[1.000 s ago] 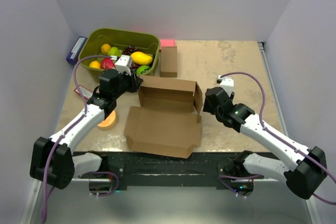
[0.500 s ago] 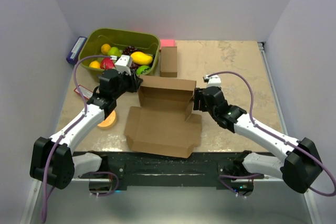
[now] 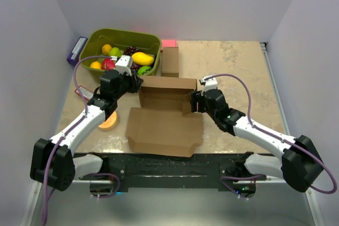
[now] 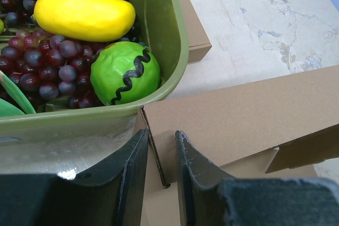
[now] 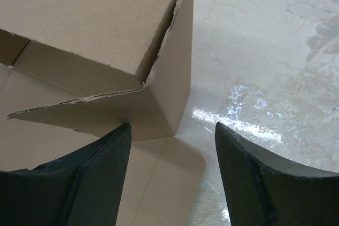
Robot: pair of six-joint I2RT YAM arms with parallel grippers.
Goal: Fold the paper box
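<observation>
The paper box [image 3: 164, 125] lies mid-table, its front panel flat and its back wall standing. My left gripper [image 3: 139, 84] is at the box's back left corner. In the left wrist view its narrow jaws [image 4: 161, 133] are shut on the thin edge of the box's left wall [image 4: 238, 115], which runs slantwise between them. My right gripper [image 3: 195, 101] is at the box's right end. In the right wrist view it stands open [image 5: 172, 125], wide apart around the corner of the upright side flap [image 5: 95, 19], with the left fingertip [image 5: 119, 136] just under the flap's edge.
A green bin [image 3: 95, 41] of fruit stands at the back left, right behind the left gripper; a mango [image 4: 82, 11] and a green melon [image 4: 125, 72] lie in it. A small cardboard box [image 3: 170, 62] stands behind the paper box. An orange disc [image 3: 108, 121] lies under the left arm.
My right arm has swung left up to the box's right end, and the right side flap has turned inward and more upright. Its jaws have widened slightly. The left arm has stayed put.
</observation>
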